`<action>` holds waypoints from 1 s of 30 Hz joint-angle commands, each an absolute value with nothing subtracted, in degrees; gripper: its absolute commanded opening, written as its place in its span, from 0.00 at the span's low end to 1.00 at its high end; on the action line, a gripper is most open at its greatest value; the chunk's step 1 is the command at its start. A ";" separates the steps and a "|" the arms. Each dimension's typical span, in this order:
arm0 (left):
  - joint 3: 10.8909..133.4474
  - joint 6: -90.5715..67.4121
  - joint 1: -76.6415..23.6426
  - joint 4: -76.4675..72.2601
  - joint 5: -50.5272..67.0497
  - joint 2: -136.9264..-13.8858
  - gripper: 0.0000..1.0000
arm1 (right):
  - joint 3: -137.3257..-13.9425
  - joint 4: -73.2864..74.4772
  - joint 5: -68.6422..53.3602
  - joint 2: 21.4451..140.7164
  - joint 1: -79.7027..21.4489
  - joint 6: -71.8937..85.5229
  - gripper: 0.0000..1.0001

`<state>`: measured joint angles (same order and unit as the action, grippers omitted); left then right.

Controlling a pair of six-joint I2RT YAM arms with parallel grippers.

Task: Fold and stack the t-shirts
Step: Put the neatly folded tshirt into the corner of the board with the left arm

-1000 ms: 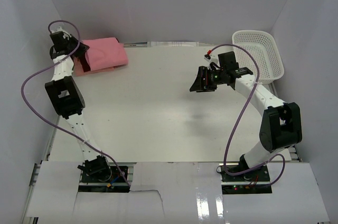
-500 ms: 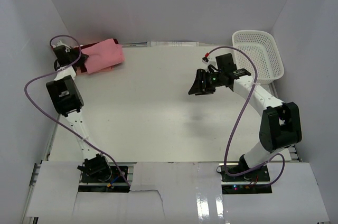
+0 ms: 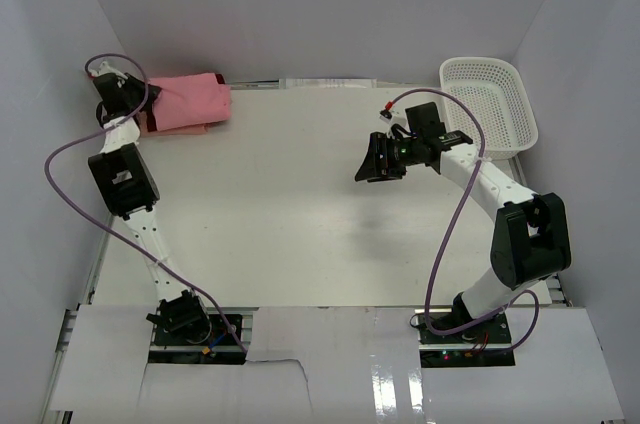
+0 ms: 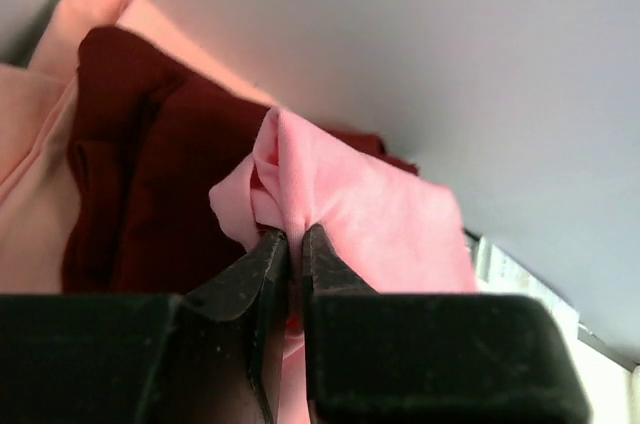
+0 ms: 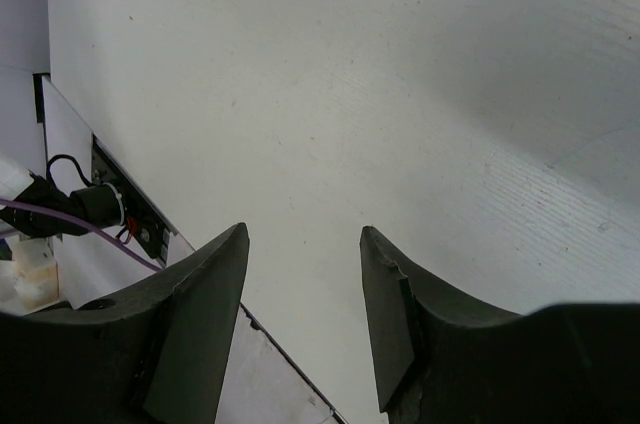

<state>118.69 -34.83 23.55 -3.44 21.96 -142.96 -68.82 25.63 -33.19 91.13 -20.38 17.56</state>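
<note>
Maroon shirt (image 4: 150, 174) and peach shirt (image 4: 40, 174) lie mostly hidden under pink shirt (image 4: 380, 214), its fold pinched by left gripper (image 4: 295, 244). Right gripper (image 5: 300, 244) gapes empty. All three have slid left.

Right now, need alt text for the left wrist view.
The left claw pinches a raised fold of the salmon-pink t-shirt between nearly closed jaws. That shirt lies on a dark maroon t-shirt, which lies on a pale peach t-shirt, beside a white wall.

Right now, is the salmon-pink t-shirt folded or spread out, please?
Folded: the salmon-pink t-shirt shows as a compact, layered rectangle, not spread flat.
</note>
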 commanded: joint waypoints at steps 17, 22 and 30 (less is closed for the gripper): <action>127.71 -34.01 24.96 -7.91 18.28 -141.41 0.21 | -66.71 24.52 -34.10 90.17 -20.83 16.96 0.55; 127.28 -34.54 25.05 -7.82 19.25 -142.21 0.26 | -66.80 24.26 -34.45 90.70 -21.09 17.14 0.56; 126.21 -35.68 25.84 -7.91 20.39 -142.73 0.34 | -66.09 23.91 -34.63 90.88 -21.18 17.14 0.56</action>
<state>125.12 -34.63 24.27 -6.11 20.40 -143.06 -66.52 25.43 -33.39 91.13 -20.78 17.56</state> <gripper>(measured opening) 0.323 0.555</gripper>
